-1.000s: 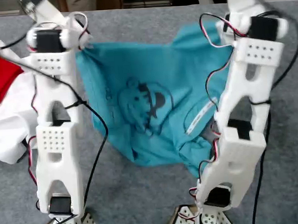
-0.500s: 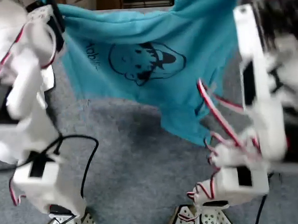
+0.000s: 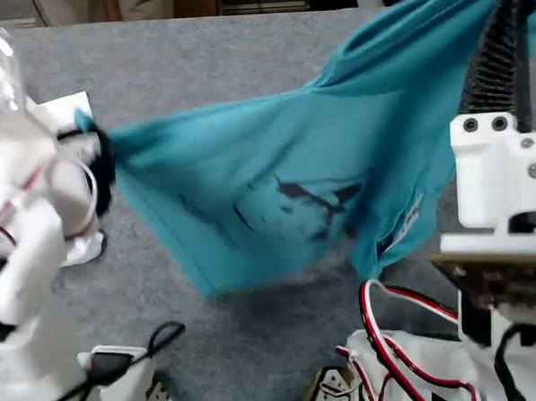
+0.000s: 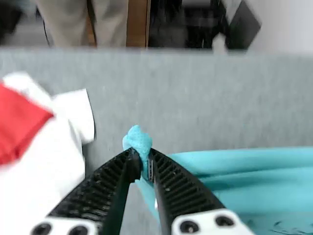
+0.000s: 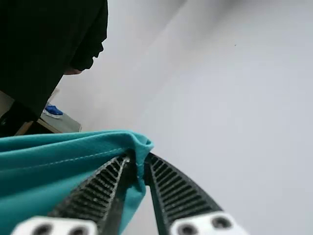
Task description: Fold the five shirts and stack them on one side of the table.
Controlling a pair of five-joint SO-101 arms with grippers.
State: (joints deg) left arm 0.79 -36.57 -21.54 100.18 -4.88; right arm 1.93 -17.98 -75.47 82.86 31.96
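Observation:
A teal shirt (image 3: pixel 285 177) with a dark printed figure hangs stretched in the air between my two arms, above the grey table (image 3: pixel 243 67). My left gripper (image 4: pixel 142 164) is shut on one corner of the teal shirt (image 4: pixel 234 171), low at the left, and shows as a dark tip (image 3: pixel 99 155) in the high view. My right gripper (image 5: pixel 137 164) is shut on another edge of the shirt (image 5: pixel 54 161), raised high at the right (image 3: pixel 510 8). The shirt's lower hem droops toward the table.
A white and red pile of clothes (image 4: pixel 34 142) lies on the table at the left, with a white corner (image 3: pixel 66 112) seen behind the left arm. The arm bases and cables (image 3: pixel 393 347) stand at the near edge.
Both arms have lifted the teal shirt off the table. The right arm rose high and the left arm swung out to the left, so the shirt now hangs stretched between them.

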